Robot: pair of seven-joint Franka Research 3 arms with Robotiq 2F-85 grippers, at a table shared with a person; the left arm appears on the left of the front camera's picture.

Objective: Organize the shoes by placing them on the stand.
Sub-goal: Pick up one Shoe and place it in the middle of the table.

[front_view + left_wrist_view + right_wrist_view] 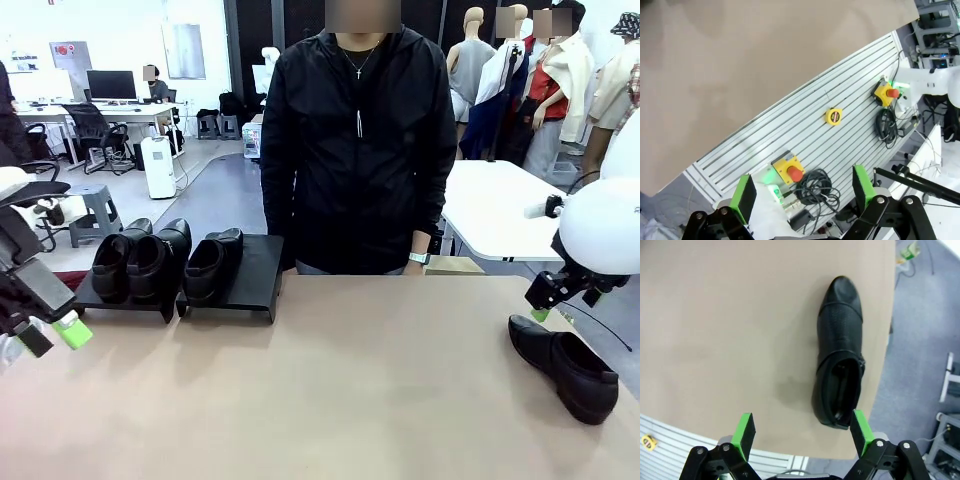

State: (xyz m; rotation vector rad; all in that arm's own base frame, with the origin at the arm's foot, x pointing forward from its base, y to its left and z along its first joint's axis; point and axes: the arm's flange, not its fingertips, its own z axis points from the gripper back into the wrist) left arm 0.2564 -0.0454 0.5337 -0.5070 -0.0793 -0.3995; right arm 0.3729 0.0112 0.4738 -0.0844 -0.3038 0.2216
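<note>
3 shoes (pixel 150 262) on the stand (pixel 255 280), 1 shoe (pixel 565 367) right.

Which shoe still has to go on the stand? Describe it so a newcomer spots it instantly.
Start at the tan table and go to its right edge, under the robot's right arm. A glossy black shoe lies there flat on the tabletop. The other three shoes sit on the black stand at the far left; this one lies alone.

Left gripper (pixel 805 195): jaws wide apart, nothing between the green pads (pixel 746 192).
Below: table edge (pixel 740 75), slatted aluminium base (pixel 840 90).
On base: yellow tape measure (pixel 833 116), two red-button boxes (pixel 788 169), coiled cables (pixel 815 186).
</note>
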